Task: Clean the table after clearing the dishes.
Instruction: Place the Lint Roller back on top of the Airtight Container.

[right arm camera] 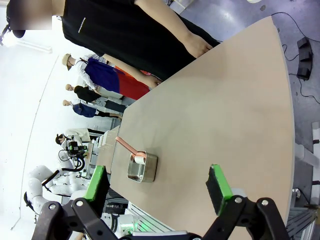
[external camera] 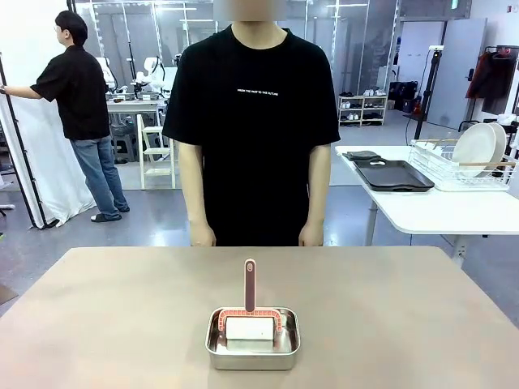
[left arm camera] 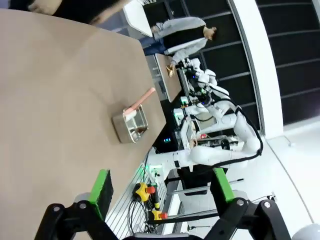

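Both the left gripper [left arm camera: 162, 192] and right gripper [right arm camera: 157, 187] are spread wide, empty. The brush's pink handle [external camera: 250, 284], upright in the steel pan [external camera: 253, 350] near the desk's [external camera: 422, 316] robot-side edge, is best pinched mid-length and lifted straight.

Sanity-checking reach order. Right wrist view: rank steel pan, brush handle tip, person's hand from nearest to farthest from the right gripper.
From the right gripper, jaws open:
1. Steel pan, just beyond the fingers, left of centre.
2. Brush handle tip, slanting up-left from the pan.
3. Person's hand, at the table's far edge.

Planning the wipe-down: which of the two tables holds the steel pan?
The tan-brown table in front, not the white side table with the wire rack; the square steel pan sits near its close edge.
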Tool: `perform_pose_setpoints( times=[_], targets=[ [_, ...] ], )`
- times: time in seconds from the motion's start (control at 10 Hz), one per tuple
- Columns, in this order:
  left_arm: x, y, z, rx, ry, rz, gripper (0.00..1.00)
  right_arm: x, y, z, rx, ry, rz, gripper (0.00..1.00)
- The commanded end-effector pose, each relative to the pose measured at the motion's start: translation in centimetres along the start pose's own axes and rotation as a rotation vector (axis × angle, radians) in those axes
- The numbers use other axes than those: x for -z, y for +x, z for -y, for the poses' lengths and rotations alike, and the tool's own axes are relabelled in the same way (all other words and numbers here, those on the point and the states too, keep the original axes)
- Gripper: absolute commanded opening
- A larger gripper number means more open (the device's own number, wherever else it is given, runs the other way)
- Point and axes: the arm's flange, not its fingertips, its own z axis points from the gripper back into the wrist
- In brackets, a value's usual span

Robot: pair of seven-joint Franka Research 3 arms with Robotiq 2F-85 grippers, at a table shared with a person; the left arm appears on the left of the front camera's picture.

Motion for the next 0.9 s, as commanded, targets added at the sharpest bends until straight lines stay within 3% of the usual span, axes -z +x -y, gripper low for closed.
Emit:
perform_pose_setpoints(
  times=[0.0,0.5,0.8],
  targets=[
    [-1.8,0.1,-1.2,-0.078,0.025,0.061,1.00,-0.1,0.0,-0.3,-0.002,-0.002,0.002,1.00],
    [-2.5,0.0,-2.0,-0.130,0.090,0.041,1.00,-0.1,0.0,-0.3,-0.002,-0.002,0.002,1.00],
    [-2.8,-0.9,-2.7,-0.108,0.049,0.063,1.00,-0.1,0.0,-0.3,-0.002,-0.002,0.002,1.00]
  ],
)
